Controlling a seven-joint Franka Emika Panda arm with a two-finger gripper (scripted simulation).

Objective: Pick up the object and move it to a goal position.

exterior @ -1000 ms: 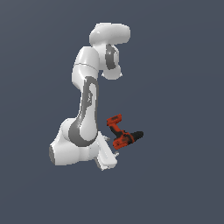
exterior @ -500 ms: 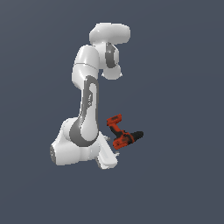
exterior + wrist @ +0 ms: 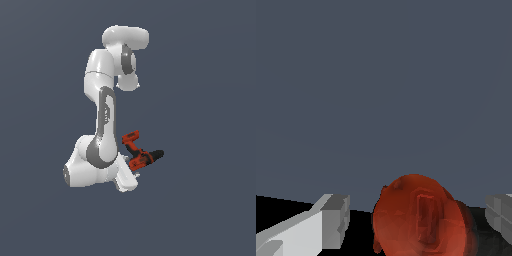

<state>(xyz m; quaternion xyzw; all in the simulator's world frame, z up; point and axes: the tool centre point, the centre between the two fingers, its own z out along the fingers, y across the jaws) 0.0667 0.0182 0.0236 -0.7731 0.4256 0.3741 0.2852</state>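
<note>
1. Locate the claw (image 3: 416, 220) in the wrist view: one grey finger (image 3: 336, 220) stands on one side and the edge of the other at the frame's far side. The fingers stand apart.
2. Note the drill (image 3: 423, 222) between the fingers. You see its rounded red end, with a raised rectangular detail, facing the camera. A gap shows between it and the nearer grey finger; contact with the other finger cannot be judged.
3. In the exterior view, find the drill (image 3: 140, 154) just beside the white claw (image 3: 125, 176), low against the arm (image 3: 105, 125). Its black chuck points toward the exterior view's right and its red handle stands upward.
4. Read no brand, label or writing on the drill or arm: nothing is legible at this resolution.
5. The background is plain grey-blue.
</note>
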